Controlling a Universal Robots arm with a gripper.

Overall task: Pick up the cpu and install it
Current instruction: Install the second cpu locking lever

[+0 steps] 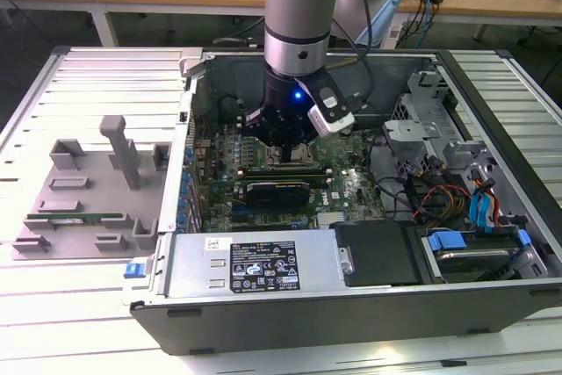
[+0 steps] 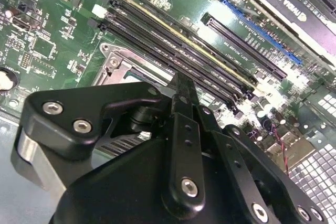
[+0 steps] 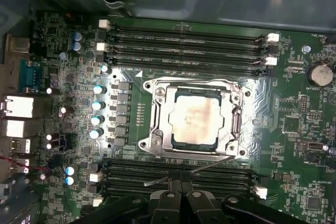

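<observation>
The cpu [image 3: 197, 121], a flat square chip with a silvery top plate, lies level in the motherboard's socket, and the socket's metal frame [image 3: 157, 129] surrounds it. In the first wrist view my gripper [image 3: 182, 183] is beside the socket, over the memory slots, apart from the chip. Its two black fingers are pressed together with nothing between them. A thin wire lever [image 3: 210, 165] runs along the socket edge nearest the fingers. In the exterior view the gripper [image 1: 285, 151] hangs low inside the open computer case, right over the board's middle. The second wrist view shows a fingertip [image 2: 181, 85] just above the socket frame [image 2: 113, 64].
Memory slots [image 3: 184, 40] flank the socket on two sides. A black card [image 1: 277, 191] stands on the board near the gripper. Drive cages and cables [image 1: 439, 199] crowd the exterior view's right; the power supply [image 1: 255, 261] is in front. A grey fixture tray [image 1: 88, 191] sits outside on the left.
</observation>
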